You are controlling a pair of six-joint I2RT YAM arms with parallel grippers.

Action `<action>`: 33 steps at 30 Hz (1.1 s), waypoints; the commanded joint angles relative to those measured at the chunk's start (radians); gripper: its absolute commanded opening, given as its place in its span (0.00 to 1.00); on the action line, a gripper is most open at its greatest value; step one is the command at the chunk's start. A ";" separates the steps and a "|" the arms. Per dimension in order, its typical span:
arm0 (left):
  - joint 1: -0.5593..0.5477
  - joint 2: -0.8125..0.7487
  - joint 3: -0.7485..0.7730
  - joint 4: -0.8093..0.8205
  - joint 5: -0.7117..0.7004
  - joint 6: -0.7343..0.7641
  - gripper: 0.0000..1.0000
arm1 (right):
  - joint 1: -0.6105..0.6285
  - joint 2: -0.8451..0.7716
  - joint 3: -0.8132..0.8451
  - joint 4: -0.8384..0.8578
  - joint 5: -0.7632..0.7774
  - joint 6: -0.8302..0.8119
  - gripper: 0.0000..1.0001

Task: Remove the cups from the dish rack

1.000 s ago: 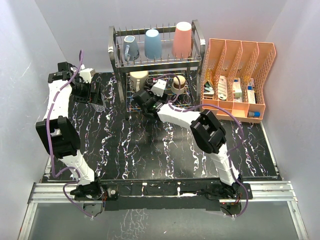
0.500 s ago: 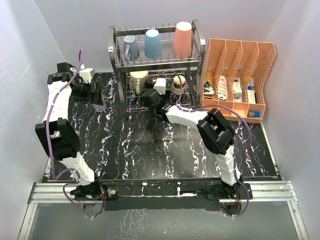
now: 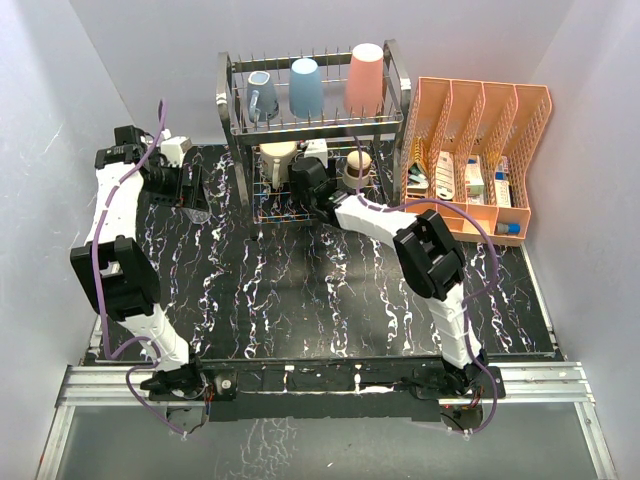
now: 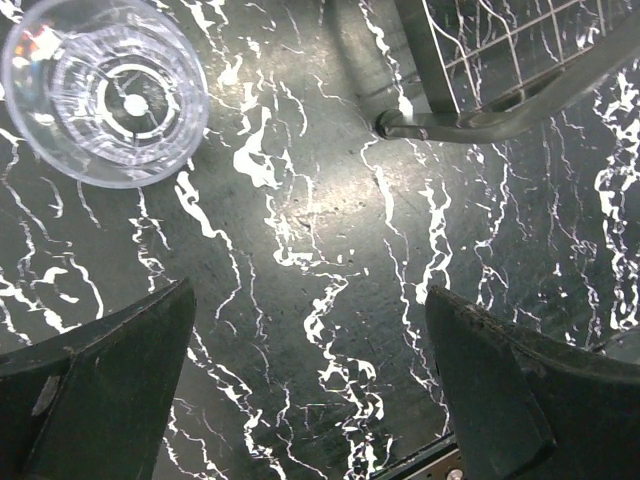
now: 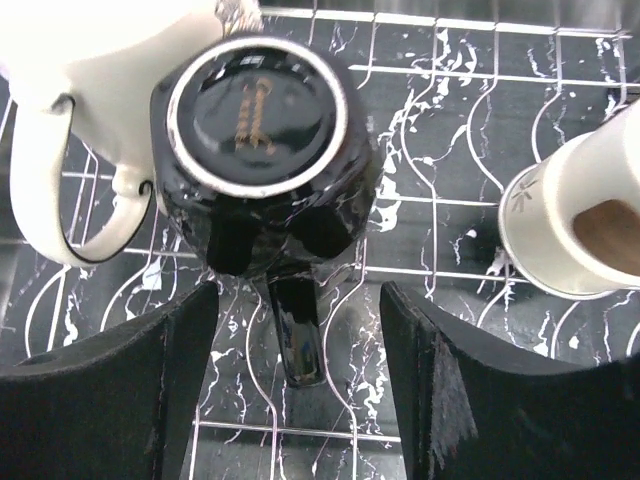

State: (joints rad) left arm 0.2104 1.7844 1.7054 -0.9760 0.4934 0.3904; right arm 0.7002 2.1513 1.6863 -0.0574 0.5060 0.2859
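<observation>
Three cups, upper tier: grey-blue mug (image 3: 262, 95), light-blue tumbler (image 3: 306, 87) and salmon-pink tumbler (image 3: 366, 78), in a row on the dish rack (image 3: 320, 126).
Lower tier: dark mug (image 5: 255, 120) upside down, just beside the cream cup (image 5: 100, 40); a pale cup (image 5: 570, 200) sits apart on its other side.
Right gripper (image 5: 298, 310): fingers spread, one on each side of the dark mug's handle — not pressed on it.
Left gripper (image 4: 308, 330): fingers spread wide over the black marbled table (image 4: 330, 200).
Clear glass (image 4: 100, 90): upright on the table — outside the rack, near its foot.
</observation>
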 commanded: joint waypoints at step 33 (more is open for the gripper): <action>-0.093 -0.215 -0.227 -0.163 0.380 0.335 0.97 | 0.048 -0.366 -0.375 0.222 -0.114 0.087 0.08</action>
State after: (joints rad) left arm 0.1722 1.6421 1.5024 -1.1122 0.8352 0.6651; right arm 0.7338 1.9221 1.3338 0.0395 0.4049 0.2909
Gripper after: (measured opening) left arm 0.971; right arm 0.215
